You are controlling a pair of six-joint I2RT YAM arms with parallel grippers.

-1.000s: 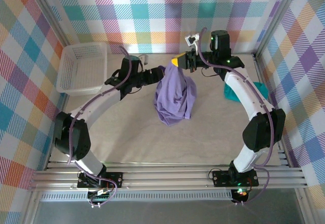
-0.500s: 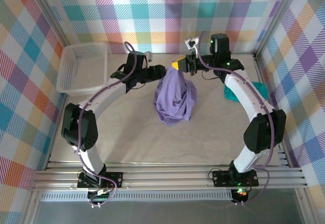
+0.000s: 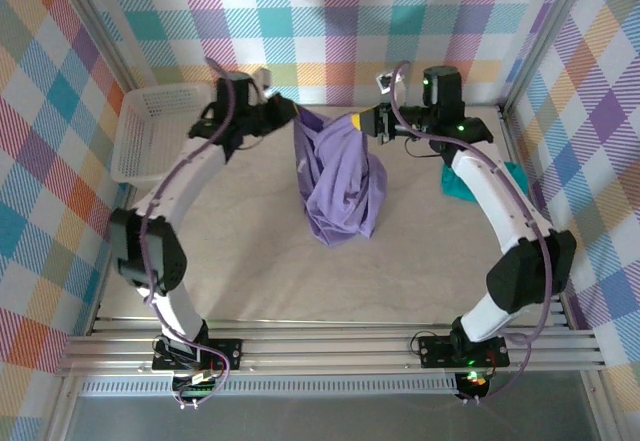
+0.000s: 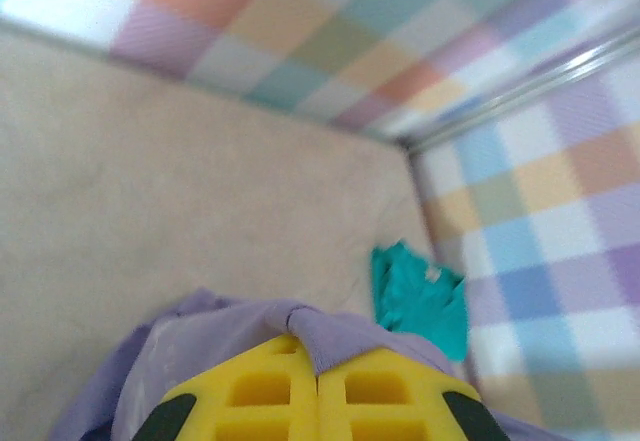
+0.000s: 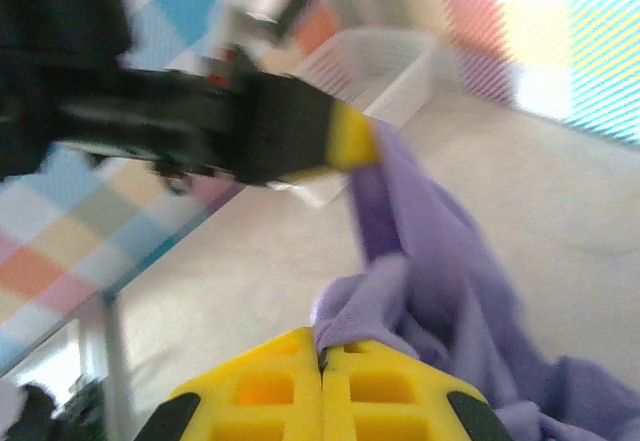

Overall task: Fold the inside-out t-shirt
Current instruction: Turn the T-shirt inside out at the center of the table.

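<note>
The lavender t-shirt (image 3: 340, 191) hangs over the far middle of the worktop (image 3: 250, 271). Its top edge is strung between the two arms and its bunched bulk droops toward the surface. The left jaws are pressed together on a fold of purple cloth, which is nipped between the yellow pads (image 4: 260, 391). The right jaws likewise pinch a fold of the shirt between their own yellow pads (image 5: 260, 391).

A teal-green t-shirt (image 4: 420, 301) lies crumpled by the right wall, with a small pale patch on it too blurred to read. A white mesh basket (image 3: 160, 131) sits in the far left corner. The worktop is plain beige with a faint marbling. Pastel checked panels (image 3: 300, 21) enclose it, and aluminium rails (image 3: 330, 346) run along the near edge.
</note>
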